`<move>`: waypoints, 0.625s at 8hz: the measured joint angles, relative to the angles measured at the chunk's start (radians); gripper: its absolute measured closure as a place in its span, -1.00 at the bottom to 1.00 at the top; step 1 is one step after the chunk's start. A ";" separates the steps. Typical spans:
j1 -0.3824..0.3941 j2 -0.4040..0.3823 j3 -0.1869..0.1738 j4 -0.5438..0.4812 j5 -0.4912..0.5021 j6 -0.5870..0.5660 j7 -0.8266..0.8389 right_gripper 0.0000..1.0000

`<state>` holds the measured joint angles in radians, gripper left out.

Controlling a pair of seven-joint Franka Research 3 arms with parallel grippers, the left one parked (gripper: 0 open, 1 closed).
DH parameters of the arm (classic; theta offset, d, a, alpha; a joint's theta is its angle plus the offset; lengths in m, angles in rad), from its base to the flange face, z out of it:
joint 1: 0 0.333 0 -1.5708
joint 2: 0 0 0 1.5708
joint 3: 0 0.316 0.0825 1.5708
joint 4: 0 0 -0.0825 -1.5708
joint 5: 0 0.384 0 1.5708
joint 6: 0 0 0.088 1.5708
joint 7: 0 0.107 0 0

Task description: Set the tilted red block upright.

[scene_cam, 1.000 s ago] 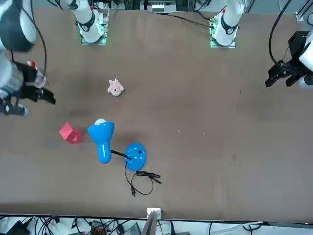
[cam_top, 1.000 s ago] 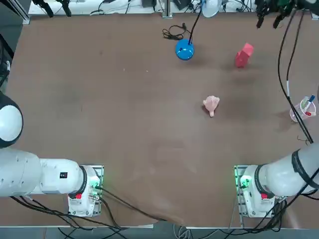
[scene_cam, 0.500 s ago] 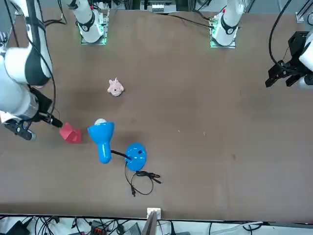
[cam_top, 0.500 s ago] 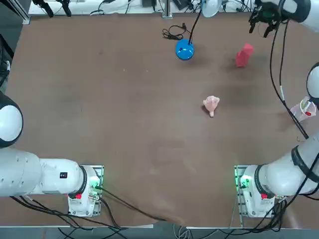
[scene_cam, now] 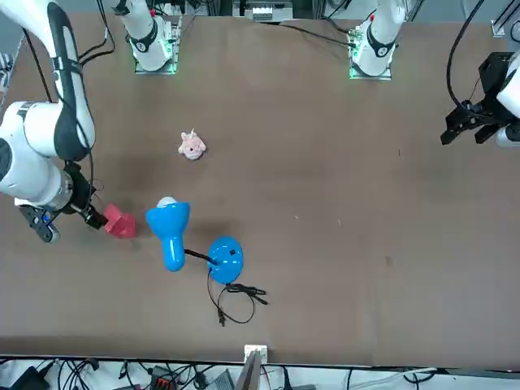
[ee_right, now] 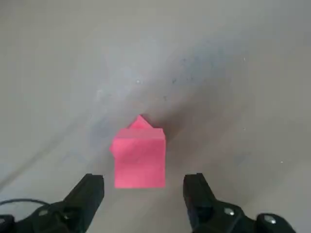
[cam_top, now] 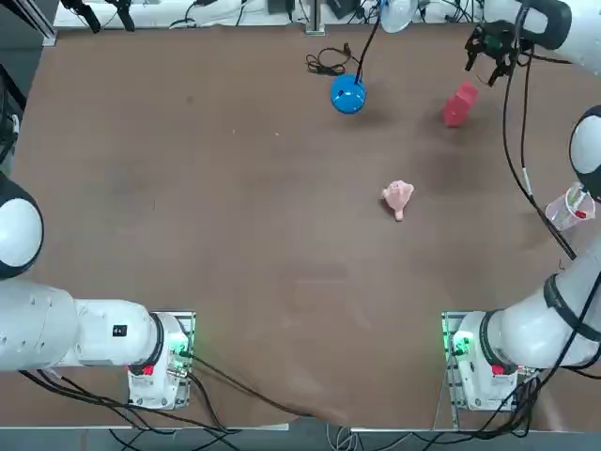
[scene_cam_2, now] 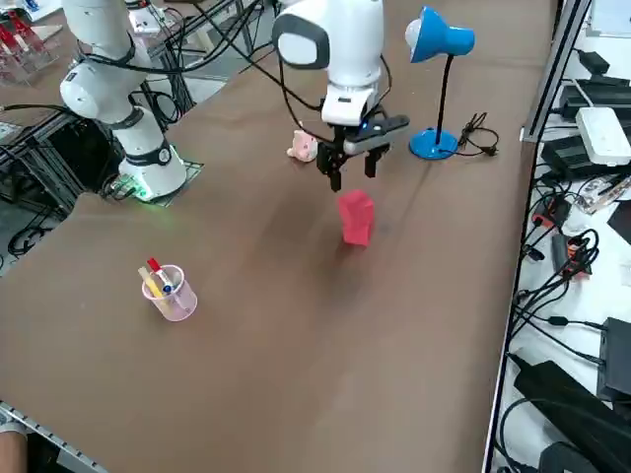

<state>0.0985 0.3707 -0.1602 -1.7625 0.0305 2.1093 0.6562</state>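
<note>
R. side view, L to R: pink mesh-like cup (scene_cam_2: 175, 307) on the table (scene_cam_2: 246, 394), w/ a few pens (scene_cam_2: 156, 281) standing in it, incl. one red-topped & one yellowish; exact no. unclear. Then the right gripper (scene_cam_2: 353, 177), claw wide, nothing held, fingers well above the red block (scene_cam_2: 356, 218). Block's on the table, tilted, near the pink animal figure (scene_cam_2: 303, 146) and blue lamp (scene_cam_2: 432, 144) but apart from both.

Top view has the cup near its R edge; front view doesn't show its contents. Lamp's head shows in full in front & r. side views, but top view mostly gets the round base — head's cut off at the edge. R. wrist view alone looks straight down on the block: it lies in line w/ the gap between the spread fingers, touching neither. Only r. side view catches a bit of a person's arm (scene_cam_2: 12, 451), bottom L corner.

Count, L to R: 1 cup, 1 pink figure, 1 block, 1 lamp.
</note>
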 joint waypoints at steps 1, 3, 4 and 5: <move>-0.007 0.001 0.000 -0.029 0.008 0.046 0.001 -1.00; -0.007 0.002 0.001 -0.085 0.009 0.114 0.008 -1.00; -0.006 0.002 0.002 -0.102 0.009 0.130 0.009 -1.00; -0.004 0.002 0.003 -0.114 0.009 0.144 0.011 -1.00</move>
<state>0.0943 0.3730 -0.1569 -1.8761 0.0394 2.2536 0.6667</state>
